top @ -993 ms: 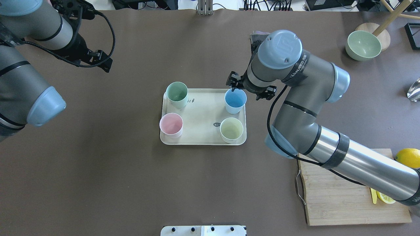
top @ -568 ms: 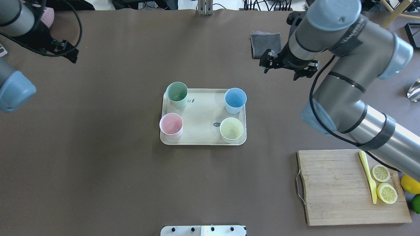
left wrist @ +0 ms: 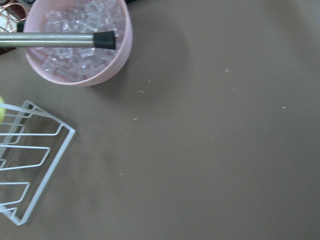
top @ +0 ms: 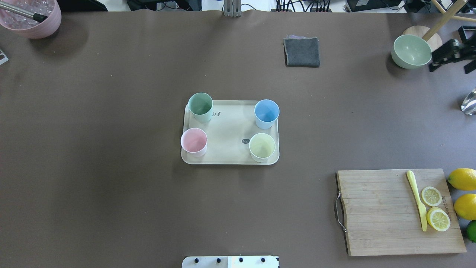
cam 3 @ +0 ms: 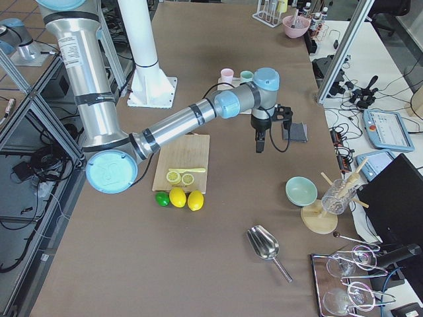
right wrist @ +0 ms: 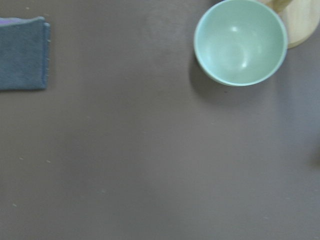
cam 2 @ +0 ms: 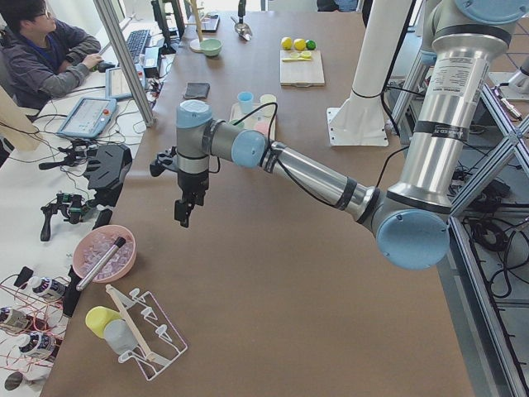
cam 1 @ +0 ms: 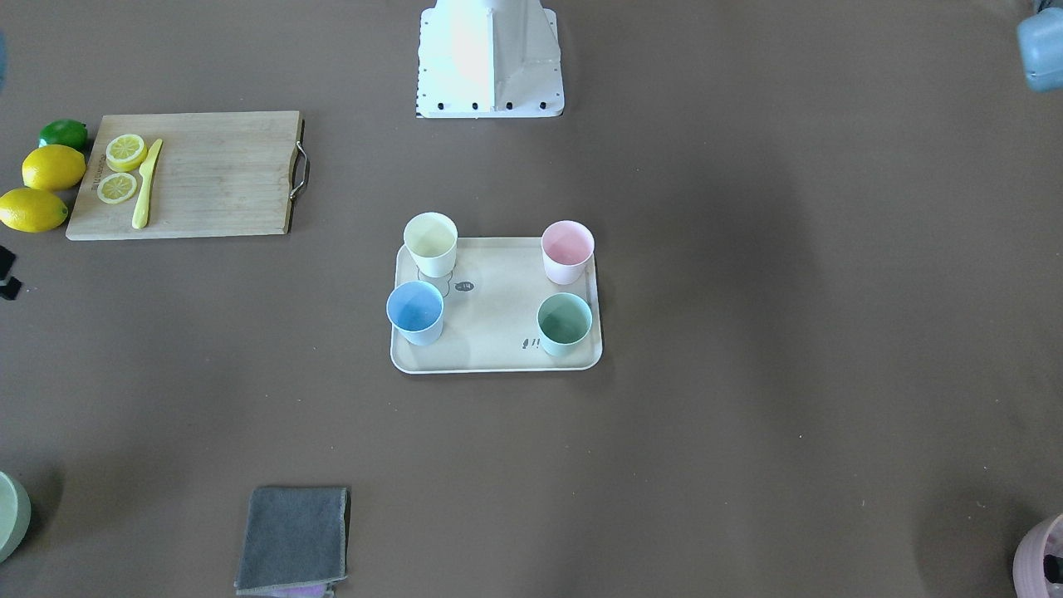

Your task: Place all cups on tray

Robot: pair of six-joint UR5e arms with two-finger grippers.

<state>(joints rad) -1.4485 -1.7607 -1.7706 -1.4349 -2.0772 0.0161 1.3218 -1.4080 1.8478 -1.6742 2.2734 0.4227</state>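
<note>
The surface (top: 111,167) is a flat, dull brown. The tray (top: 228,149) is cream with a few small dark printed marks. The four cups on it are plain pastels: the mint green cup (top: 200,105) far left, the light blue cup (top: 266,111) far right, the pale pink cup (top: 193,140) near left and the pale yellow cup (top: 262,146) near right. The folded cloth (top: 302,52) is charcoal grey and the bowl (top: 411,51) sage green. The cutting board (top: 375,212) is pale, banded wood. The knife (top: 418,201) and lemon slices (top: 431,196) on it are yellow.

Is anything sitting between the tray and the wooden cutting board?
No. In the overhead view, only bare brown table separates the tray from the cutting board.
</note>
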